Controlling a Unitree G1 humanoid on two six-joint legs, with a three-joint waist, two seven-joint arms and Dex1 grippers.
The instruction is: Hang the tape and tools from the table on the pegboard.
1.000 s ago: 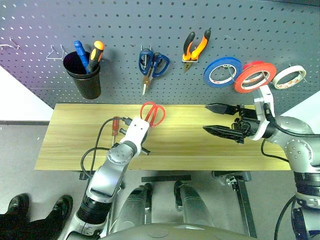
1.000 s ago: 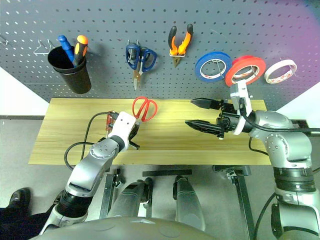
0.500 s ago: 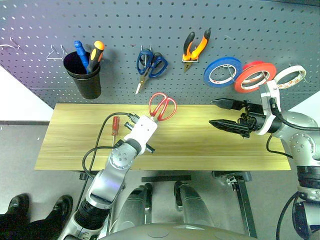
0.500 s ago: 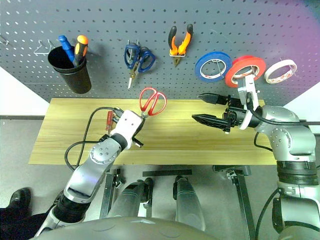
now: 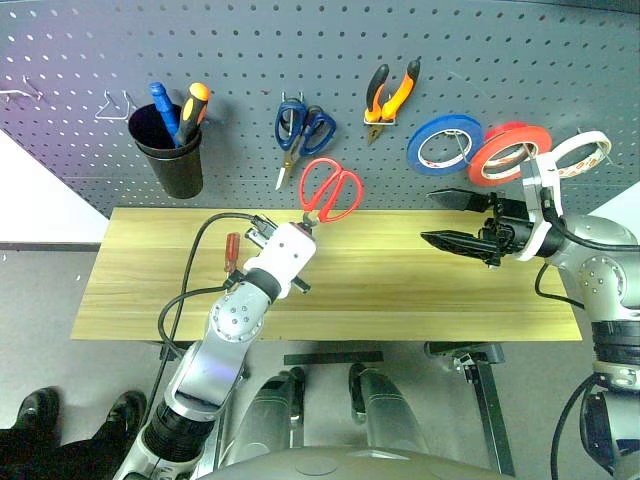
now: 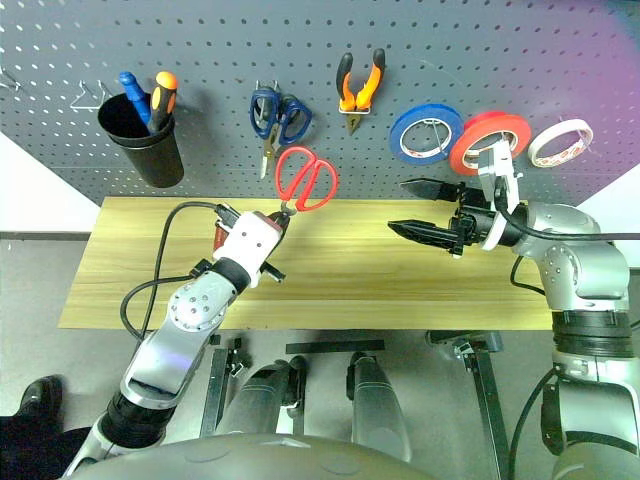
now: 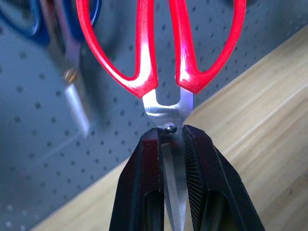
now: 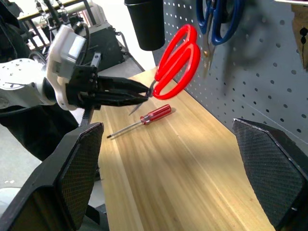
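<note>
Red-handled scissors [image 5: 330, 189] hang in the air in front of the pegboard [image 5: 300, 60], pinched by the blades just below the pivot screw between the black fingers of the left gripper [image 7: 169, 144]. Their two glossy loops point up toward the board, close below the blue scissors [image 5: 303, 128] on their hook. The steel shank shows bright between the ribbed finger pads.

Across the table [image 5: 400, 300], the right gripper [image 5: 455, 218] hovers above the wood with its fingers spread wide apart, holding nothing and pointing toward the left arm.

A slim screwdriver [image 8: 140, 121] with a red handle lies flat on the table near the left arm, its shaft pointing away from the board.

Already on the board are the pliers [image 5: 391, 93] with orange-and-black handles, and a row of three rolls: blue roll [image 5: 444, 143], red tape [image 5: 509, 153] and white roll [image 5: 578, 153], the red ring overlapping the blue one's edge. A black cup [image 5: 168, 150] on the board's left side holds a blue-handled and an orange-handled screwdriver.

No brand, label or writing can be read on any tool or roll.
</note>
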